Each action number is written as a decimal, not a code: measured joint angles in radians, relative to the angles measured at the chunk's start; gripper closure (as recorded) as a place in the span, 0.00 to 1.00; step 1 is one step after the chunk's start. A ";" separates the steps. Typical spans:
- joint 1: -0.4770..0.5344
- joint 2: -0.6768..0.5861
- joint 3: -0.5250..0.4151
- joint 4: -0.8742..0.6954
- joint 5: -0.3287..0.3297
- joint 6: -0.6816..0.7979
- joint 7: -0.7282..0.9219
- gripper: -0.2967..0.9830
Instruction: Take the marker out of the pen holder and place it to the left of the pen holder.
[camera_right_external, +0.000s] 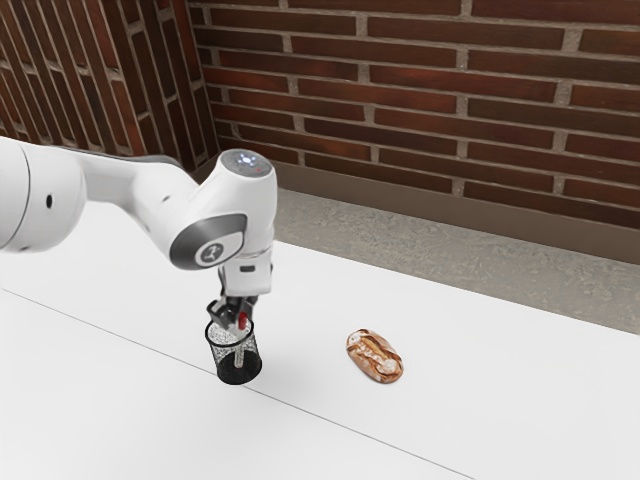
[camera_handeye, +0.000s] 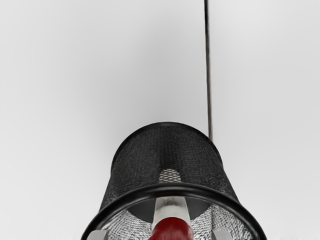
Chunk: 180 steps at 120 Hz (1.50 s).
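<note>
At the mouth of the pen holder, my gripper points down, open. The marker has a red end up at the gripper and a pale body reaching down inside the black mesh pen holder. In the wrist view, the tips of the gripper stand apart on either side of the marker, with gaps between them and its red end. The pen holder is upright, its round rim around the marker. The marker's lower end is partly hidden by the mesh.
A brown bread loaf lies on the white table, toward the exterior view's right from the pen holder. A thin dark seam runs across the tabletop by the holder. A brick wall stands behind.
</note>
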 joint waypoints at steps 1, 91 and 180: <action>0.000 0.000 0.000 0.000 0.000 0.000 0.001 0.61; -0.007 0.008 0.000 -0.002 -0.003 0.002 0.022 0.75; -0.017 -0.040 0.047 0.001 0.005 -0.087 0.004 0.83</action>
